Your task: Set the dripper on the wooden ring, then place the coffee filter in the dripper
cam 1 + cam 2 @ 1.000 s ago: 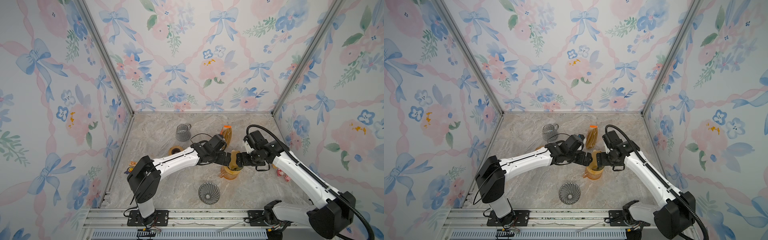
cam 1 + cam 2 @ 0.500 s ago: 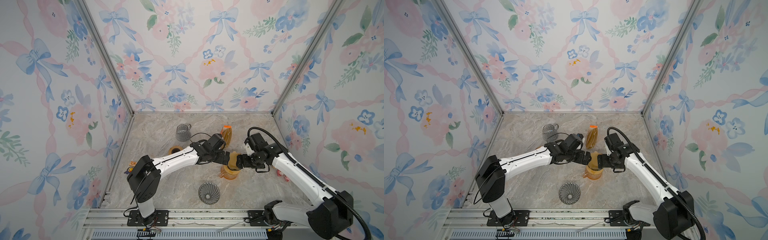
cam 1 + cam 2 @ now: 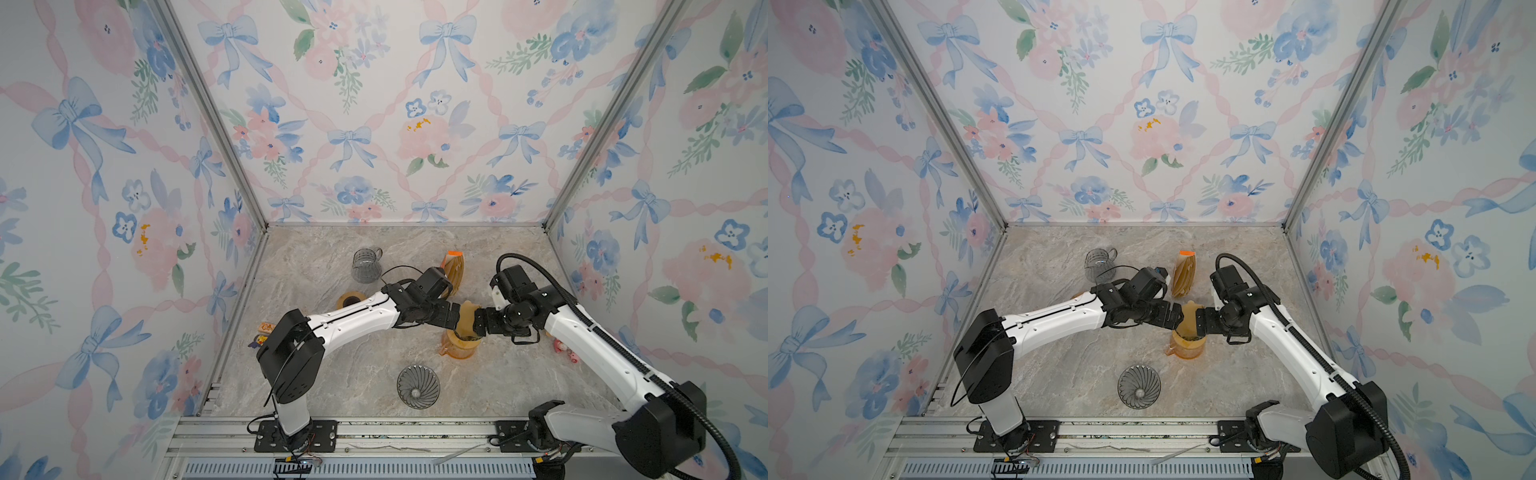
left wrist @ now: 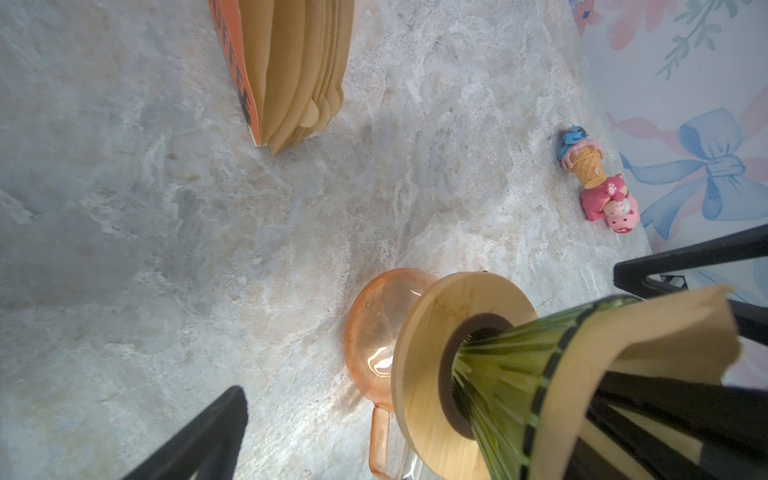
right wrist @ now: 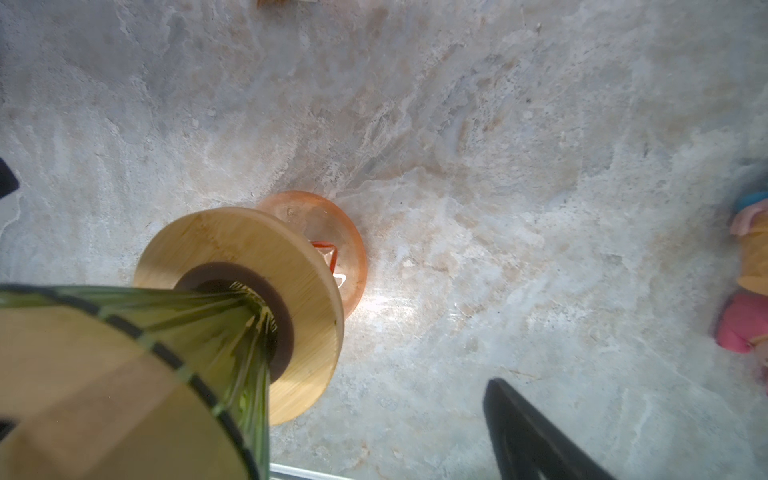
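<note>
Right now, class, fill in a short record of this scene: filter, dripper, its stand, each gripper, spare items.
dripper: green glass, wooden collar, upright on the orange server
coffee filter: brown paper, inside the dripper, top edge above the rim
left gripper: open, beside the filter
right gripper: open, on the filter's other side
spares: filter pack behind; grey dripper nearer the front

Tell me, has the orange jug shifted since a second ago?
No. The orange jug sits in the same spot as before, just behind the grey fluted cone.
</note>
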{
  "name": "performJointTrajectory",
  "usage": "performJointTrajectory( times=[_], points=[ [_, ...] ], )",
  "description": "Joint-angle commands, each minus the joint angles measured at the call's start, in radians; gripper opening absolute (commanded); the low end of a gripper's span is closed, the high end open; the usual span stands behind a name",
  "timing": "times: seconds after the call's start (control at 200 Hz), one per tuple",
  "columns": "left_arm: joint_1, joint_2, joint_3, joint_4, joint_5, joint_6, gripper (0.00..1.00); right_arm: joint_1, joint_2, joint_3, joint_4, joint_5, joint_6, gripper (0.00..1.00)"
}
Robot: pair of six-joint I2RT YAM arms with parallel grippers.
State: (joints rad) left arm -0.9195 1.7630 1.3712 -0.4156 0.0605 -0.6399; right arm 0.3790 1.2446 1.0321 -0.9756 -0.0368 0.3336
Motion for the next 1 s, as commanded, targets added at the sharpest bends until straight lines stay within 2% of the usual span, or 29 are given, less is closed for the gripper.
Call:
performJointTrajectory(
  times=[0.0,0.34,0.635,0.995],
  points=[
    [0.010,0.022,0.037,-0.005,0.023,-0.008,0.98,-0.011,0.013,0.024,-0.022,0.006,-0.003,0.94],
    [0.013,0.032,0.044,-0.005,0.024,0.008,0.98,-0.023,0.018,0.034,-0.015,-0.026,-0.002,0.94],
    [0.014,0.058,0.054,-0.005,0.028,0.008,0.98,-0.089,-0.034,0.051,-0.010,-0.154,-0.019,0.94],
    [0.015,0.051,0.049,-0.004,0.025,0.003,0.98,-0.110,-0.009,0.025,0.008,-0.122,-0.014,0.94]
  ],
)
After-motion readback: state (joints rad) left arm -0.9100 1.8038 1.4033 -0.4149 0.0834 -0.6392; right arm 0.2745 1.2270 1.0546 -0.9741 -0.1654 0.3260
